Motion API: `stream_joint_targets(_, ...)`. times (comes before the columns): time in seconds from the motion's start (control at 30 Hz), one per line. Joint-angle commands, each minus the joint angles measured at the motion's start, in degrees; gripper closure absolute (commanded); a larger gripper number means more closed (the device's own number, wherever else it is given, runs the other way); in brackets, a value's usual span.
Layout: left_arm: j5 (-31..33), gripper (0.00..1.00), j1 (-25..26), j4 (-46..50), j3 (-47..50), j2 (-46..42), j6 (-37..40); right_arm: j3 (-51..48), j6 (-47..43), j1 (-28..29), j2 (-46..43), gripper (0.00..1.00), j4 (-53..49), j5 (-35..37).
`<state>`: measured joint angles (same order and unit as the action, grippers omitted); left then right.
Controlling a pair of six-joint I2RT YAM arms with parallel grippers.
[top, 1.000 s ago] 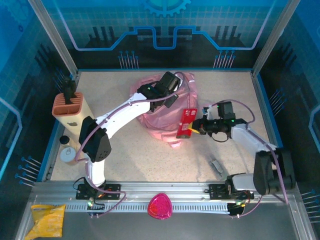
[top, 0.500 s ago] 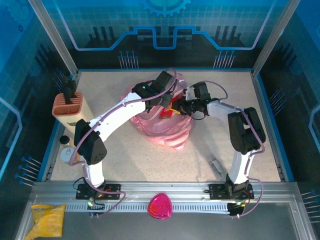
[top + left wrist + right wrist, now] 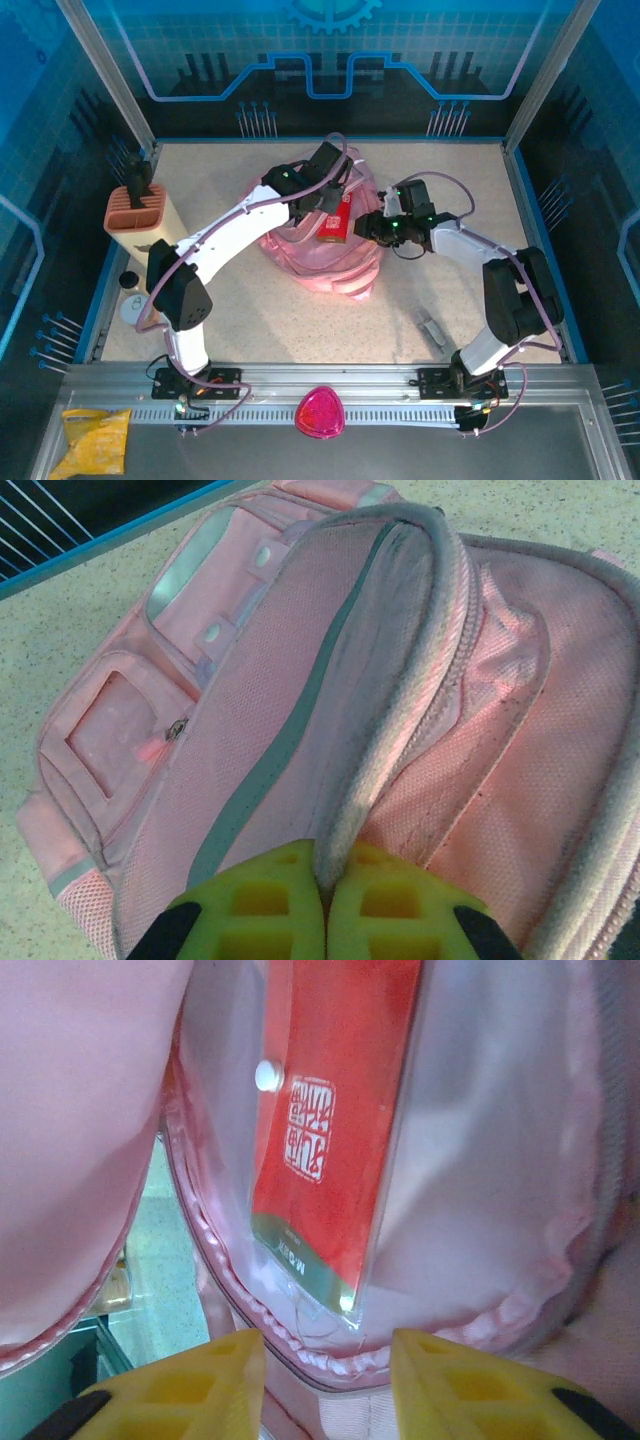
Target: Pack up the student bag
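On bench (image 3: 450,180) centre: large soft pink backpack (image 3: 322,262), its mouth held up by the left gripper (image 3: 325,885) clamped on the zipper rim. Right gripper (image 3: 325,1355) jaws apart, empty, near the red flat packet in clear sleeve (image 3: 335,1130) inside. Risk: rim slips, mouth collapses, packet snags.

The right end effector (image 3: 325,1365) has its yellow fingers (image 3: 180,1385) spread apart at the bottom, with a ruffled pink seam of the student bag (image 3: 90,1160) between them. Just above, a red packet (image 3: 335,1110) with white stamped characters sits tilted behind translucent plastic, a white snap (image 3: 268,1075) at its left edge.
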<state>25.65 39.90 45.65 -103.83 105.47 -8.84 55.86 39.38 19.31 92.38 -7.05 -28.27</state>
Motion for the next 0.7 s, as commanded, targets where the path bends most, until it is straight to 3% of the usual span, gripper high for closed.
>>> stream_joint_targets(0.0, -0.49, 1.0, -0.25, -1.7, -1.58, -4.05, -3.46, 0.32, -0.12, 2.19, 1.85, 0.69, 0.01, 2.9)
stream_joint_targets(0.2, -1.61, 1.0, -0.23, -1.33, -1.91, -3.84, -5.19, 7.75, 0.92, 4.02, 10.12, 0.79, 3.99, 3.15)
stream_joint_targets(0.4, -1.87, 1.0, -0.25, -1.42, -1.31, -3.87, -6.8, 13.06, 0.94, 4.68, 15.15, 0.81, 6.08, 2.44)
stream_joint_targets(0.67, -5.07, 1.0, -0.4, -2.52, 0.29, -2.58, -9.29, 4.01, -2.6, 3.92, 3.77, 0.68, 4.53, 1.69)
